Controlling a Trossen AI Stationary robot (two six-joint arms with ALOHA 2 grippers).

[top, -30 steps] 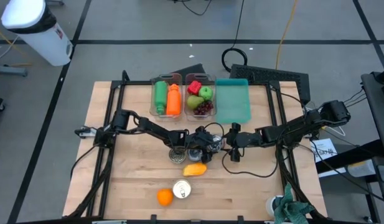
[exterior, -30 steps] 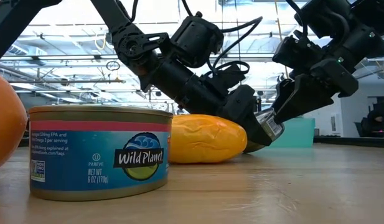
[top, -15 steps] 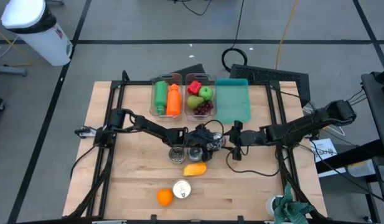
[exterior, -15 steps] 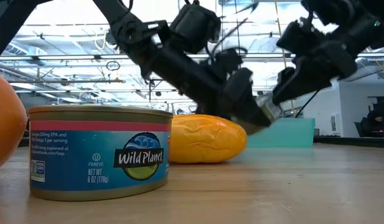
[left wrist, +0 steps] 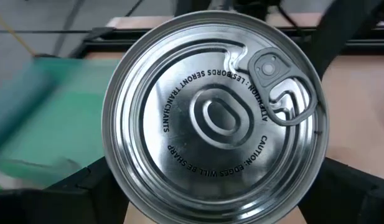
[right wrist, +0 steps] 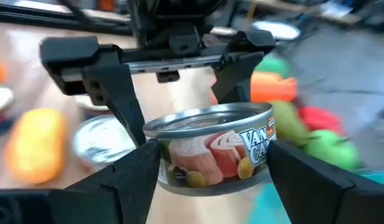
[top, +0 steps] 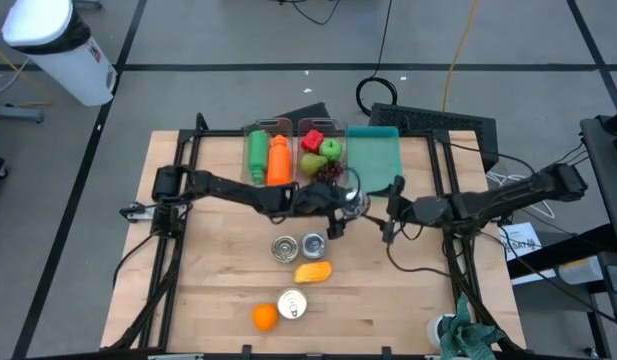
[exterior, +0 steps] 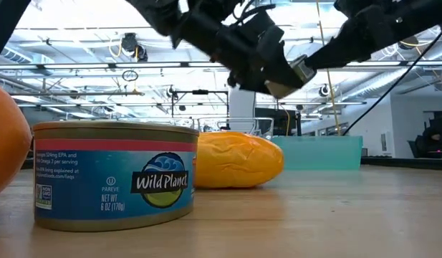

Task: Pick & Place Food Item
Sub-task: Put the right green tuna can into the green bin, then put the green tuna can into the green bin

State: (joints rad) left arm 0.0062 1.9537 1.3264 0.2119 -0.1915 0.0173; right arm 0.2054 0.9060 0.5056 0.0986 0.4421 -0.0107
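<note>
Two grippers, one can: both meet at a Van Camp's tuna can, lifted clear of the wooden table
Left gripper: comes at the can from over its lid, with one finger clamped on each side of the can wall
Right gripper: reaches in from the side, its fingers closed against opposite sides of the same can
Can's pose: label side faces the right wrist camera, while the pull-tab lid faces the left wrist camera
Can's place: in the air near the table's middle, just in front of the fruit bin and the near edge of the teal tray
Fruit bin contents: red pepper, green apple, dark grapes
Neighbouring bin: green and orange bottles side by side
Below the can: two tins close together, with a yellow fruit just beside them
Front of table: Wild Planet tin standing upright, an orange next to it
</note>
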